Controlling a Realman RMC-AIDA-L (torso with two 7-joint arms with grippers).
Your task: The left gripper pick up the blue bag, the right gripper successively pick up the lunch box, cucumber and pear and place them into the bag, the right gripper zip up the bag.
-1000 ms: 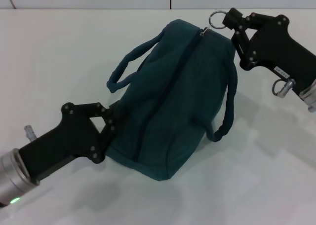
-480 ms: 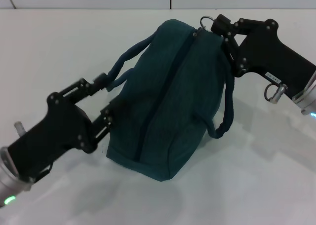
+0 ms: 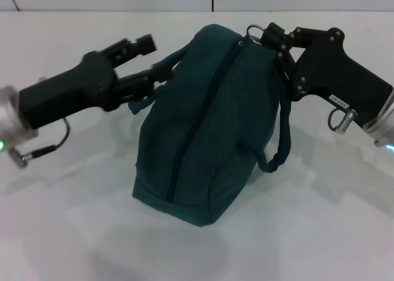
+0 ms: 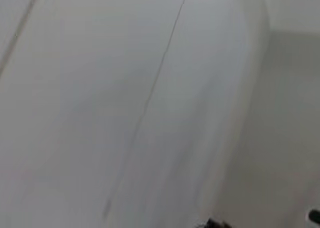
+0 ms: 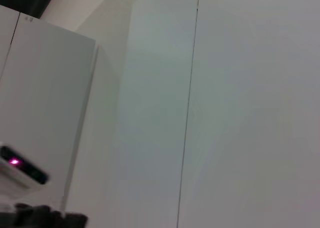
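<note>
On the white table, we hold the blue bag at one end

Our left gripper reaches in beside the bag's left side, its black angular fingers spread apart, the lower one touching or just beside one rope-like handle; we cannot tell whether anything sits between them. Our right gripper has its fingers drawn together at the far end of the zipper seam, apparently pinching the metal ring pull. The bag is soft, boxy, dark teal fabric, zipped closed, standing on the smooth tabletop with its second twisted handle drooping down the right side. Both wrist views show mostly pale flat panels
</note>
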